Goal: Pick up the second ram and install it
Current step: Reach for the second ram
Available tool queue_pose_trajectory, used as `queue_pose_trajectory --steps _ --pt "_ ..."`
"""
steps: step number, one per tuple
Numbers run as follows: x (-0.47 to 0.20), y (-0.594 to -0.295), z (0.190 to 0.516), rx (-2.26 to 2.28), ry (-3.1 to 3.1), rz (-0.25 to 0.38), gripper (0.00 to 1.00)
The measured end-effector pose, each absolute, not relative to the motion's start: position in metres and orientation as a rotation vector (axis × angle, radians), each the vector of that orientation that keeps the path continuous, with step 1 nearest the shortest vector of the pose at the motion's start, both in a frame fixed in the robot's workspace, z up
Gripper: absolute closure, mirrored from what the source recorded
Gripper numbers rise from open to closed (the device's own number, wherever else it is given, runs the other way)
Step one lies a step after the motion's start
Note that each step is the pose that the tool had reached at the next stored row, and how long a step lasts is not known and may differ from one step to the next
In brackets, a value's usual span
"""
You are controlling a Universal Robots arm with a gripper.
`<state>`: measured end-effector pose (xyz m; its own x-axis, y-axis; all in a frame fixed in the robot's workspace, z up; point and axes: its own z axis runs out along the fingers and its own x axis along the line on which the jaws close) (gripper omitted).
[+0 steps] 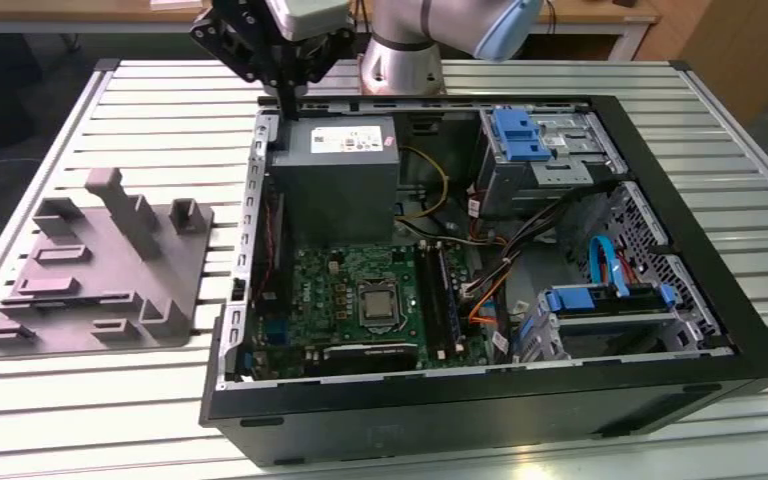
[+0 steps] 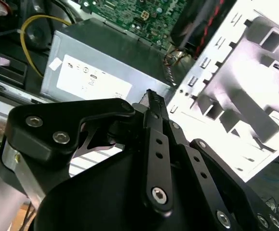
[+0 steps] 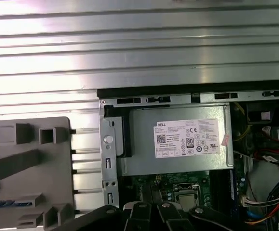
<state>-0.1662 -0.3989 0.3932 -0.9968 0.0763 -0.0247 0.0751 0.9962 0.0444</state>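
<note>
The fingers (image 2: 154, 103) are pressed together and empty, above the far edge of the computer case (image 1: 491, 410). The second ram (image 3: 6, 204) seems to lie in the grey tray (image 3: 14, 178). It is probably light, stiff and fragile, best held by its 2 long edges.

One slatted table (image 1: 117, 400), one open computer case (image 1: 491, 410) on it, and one grey holder tray (image 1: 91, 300) by the table's edge at the exterior view's left. Inside the case: one power supply (image 1: 337, 170), one motherboard (image 1: 337, 290), two blue drive brackets (image 1: 518, 130) (image 1: 584, 300). One ram stick (image 3: 9, 204), one gripper (image 1: 283, 100).
</note>
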Motion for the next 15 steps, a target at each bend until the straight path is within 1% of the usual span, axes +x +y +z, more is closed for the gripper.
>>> queue_pose_trajectory --steps 15 --pt "-0.197 -0.399 0.393 0.118 3.112 0.068 0.90"
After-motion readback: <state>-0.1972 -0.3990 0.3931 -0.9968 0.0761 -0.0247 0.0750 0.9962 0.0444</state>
